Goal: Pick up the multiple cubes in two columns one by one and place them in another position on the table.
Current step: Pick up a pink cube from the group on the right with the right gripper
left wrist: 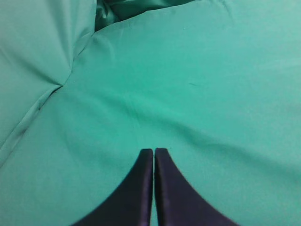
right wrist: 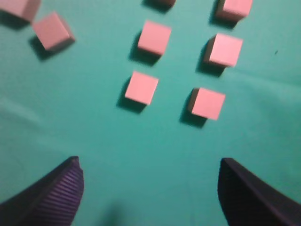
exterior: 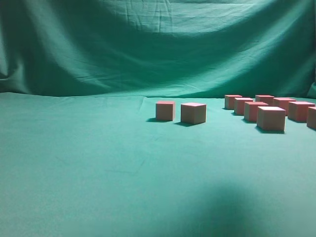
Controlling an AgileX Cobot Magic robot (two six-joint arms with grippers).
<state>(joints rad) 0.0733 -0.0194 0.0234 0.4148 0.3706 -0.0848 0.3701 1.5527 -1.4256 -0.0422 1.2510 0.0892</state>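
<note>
cubes: looking rigid, light, matte; take opposite flat faces
right hand: hovering spread wide, empty
left hand: sitting closed over desk

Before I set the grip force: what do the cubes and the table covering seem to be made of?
The cubes look like solid painted wood or dense foam: matte pinkish tops, tan sides, sharp edges, no shine. Which of the two I cannot tell. The table covering looks like smooth green woven cloth: soft, dull, with faint creases. The backdrop seems the same cloth, draped and wrinkled.
</note>
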